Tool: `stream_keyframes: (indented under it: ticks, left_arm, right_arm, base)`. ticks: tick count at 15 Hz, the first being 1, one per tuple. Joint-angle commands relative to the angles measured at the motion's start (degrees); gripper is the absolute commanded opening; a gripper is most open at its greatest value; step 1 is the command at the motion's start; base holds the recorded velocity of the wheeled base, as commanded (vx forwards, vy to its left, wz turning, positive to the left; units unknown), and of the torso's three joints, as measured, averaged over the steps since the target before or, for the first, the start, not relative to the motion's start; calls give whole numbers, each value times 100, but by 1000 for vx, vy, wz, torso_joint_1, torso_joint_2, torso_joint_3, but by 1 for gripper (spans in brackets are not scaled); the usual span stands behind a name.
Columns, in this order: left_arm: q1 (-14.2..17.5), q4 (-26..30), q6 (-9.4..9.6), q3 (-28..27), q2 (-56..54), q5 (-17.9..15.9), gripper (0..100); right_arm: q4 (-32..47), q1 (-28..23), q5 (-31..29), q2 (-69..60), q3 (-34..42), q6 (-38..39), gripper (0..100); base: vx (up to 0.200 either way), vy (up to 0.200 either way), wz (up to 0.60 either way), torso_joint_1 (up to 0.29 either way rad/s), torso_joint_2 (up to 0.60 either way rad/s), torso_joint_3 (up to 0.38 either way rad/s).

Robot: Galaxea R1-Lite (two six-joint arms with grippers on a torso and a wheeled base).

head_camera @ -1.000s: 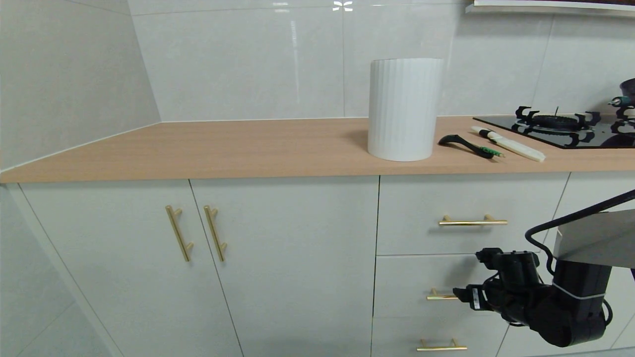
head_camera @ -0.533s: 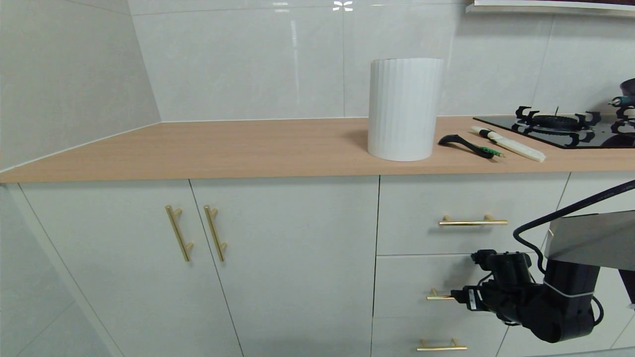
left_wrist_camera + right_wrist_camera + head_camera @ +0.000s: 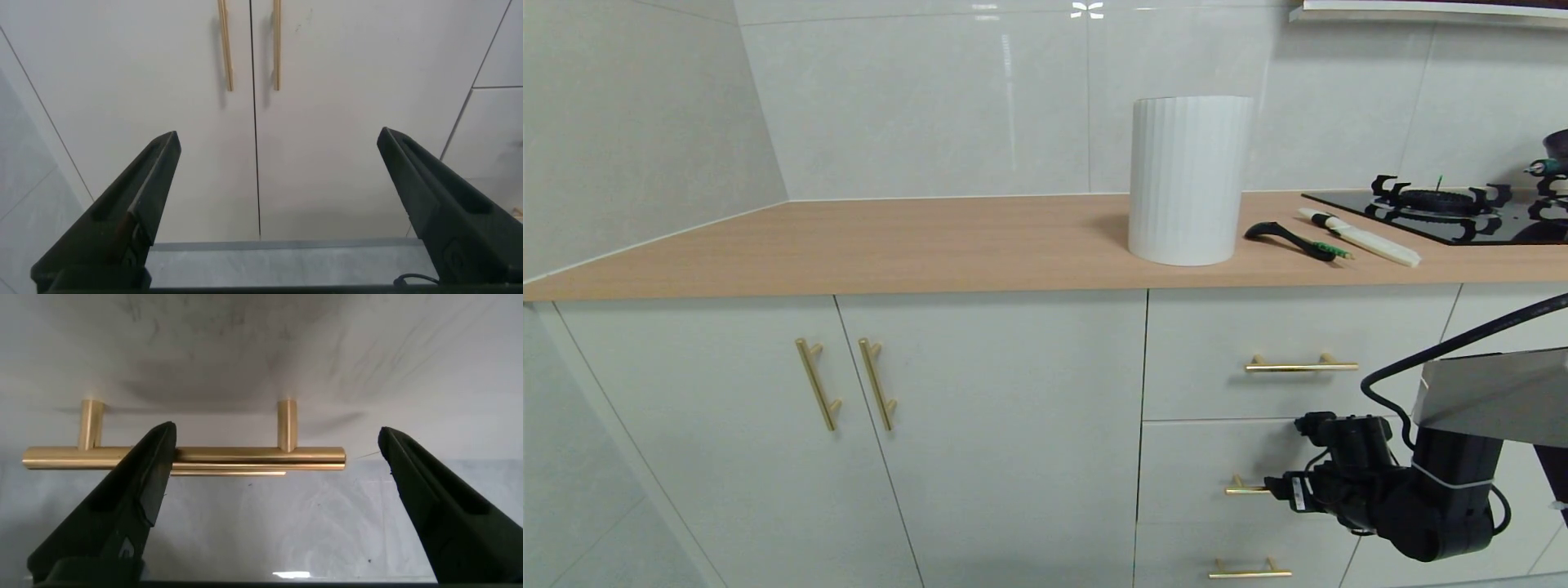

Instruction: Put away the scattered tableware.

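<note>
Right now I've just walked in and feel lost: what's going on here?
The right end effector is open in front of the middle drawer's handle, not yet gripping it. The left end effector, also open, faces the cabinet doors. A black utensil and a white utensil lie on the counter beside the white holder.

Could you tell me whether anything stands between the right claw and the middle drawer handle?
Nothing visible does: the open right claw faces the gold drawer handle directly, and the gap between them is bare.
</note>
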Motion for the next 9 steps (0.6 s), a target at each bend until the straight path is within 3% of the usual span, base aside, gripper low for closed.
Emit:
stream_keyframes:
  ticks: [1,9]
  left_arm:
    - [-2,-1,-1,0,2,-4,100]
    - [7,-1,-1,0,2,-4,100]
  right_arm:
    - [16,10,-25,48,-12,-7,100]
    - [16,36,-34,-93,216,-7,100]
  base:
    - [0,0,0,0,0,0]
    - [0,0,0,0,0,0]
